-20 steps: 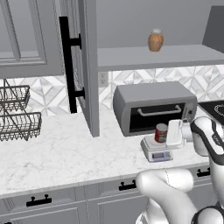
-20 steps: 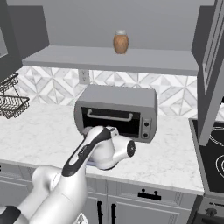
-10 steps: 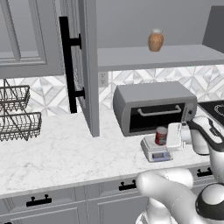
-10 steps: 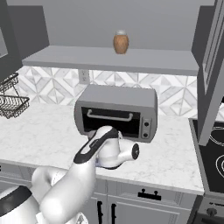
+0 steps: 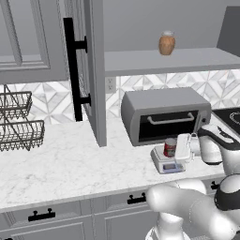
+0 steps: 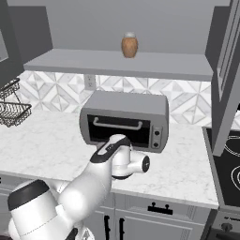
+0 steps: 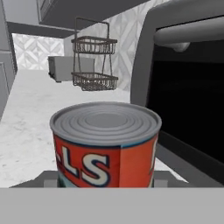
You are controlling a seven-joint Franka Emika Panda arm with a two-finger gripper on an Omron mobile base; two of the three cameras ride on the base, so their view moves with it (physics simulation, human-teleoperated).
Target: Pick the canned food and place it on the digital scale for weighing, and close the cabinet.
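The canned food [image 5: 169,147], a red-labelled can with silvery rims, stands upright on the digital scale [image 5: 165,165], just in front of the toaster oven. My gripper [image 5: 177,150] reaches in from the right and is shut on the can. In the hand view the canned food [image 7: 105,144] looms very close, with my gripper's own pale body across the bottom of the view. The cabinet door [image 5: 91,70] with its long black handle [image 5: 72,70] stands open, edge-on toward me.
The grey toaster oven [image 5: 164,112] [image 6: 124,119] sits right behind the scale. A brown jar [image 5: 166,43] stands on the shelf above. Wire baskets [image 5: 18,126] are at the far left, a stove [image 6: 229,173] at the right. Another open cabinet door [image 6: 227,79] hangs at the right.
The can and my hand have sunk slightly over the scale. My arm's elbow has swung up and to the right in the pictures.
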